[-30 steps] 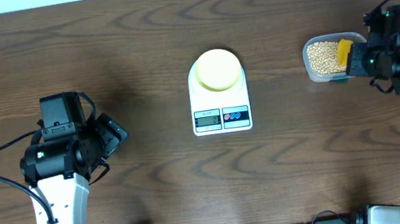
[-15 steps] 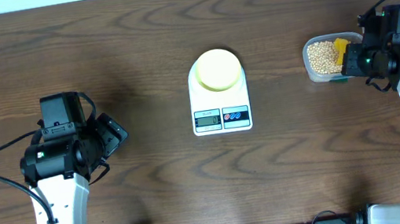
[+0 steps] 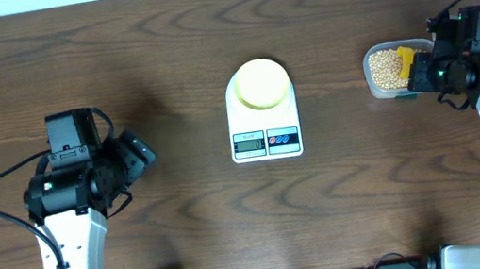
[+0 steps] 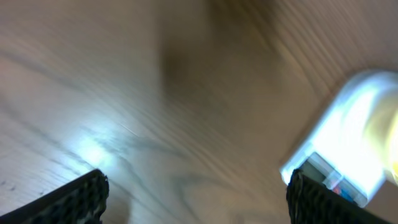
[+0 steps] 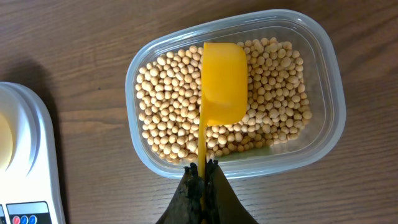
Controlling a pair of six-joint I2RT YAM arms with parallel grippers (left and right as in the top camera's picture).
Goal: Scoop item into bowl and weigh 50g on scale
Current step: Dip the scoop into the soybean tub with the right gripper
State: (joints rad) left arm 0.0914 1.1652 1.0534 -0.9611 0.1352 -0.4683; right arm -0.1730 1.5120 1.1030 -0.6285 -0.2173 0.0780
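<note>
Many beans are held in a clear container at 3 o'clock of the scale, a yellow scoop clamped by the right end effector; left end effector spread wide over wooden counter.

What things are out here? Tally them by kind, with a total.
Scale: 1
Bowl: 1
Clear container: 1
Yellow scoop: 1
Total: 4, leaving out the beans, which are too many to count.
</note>
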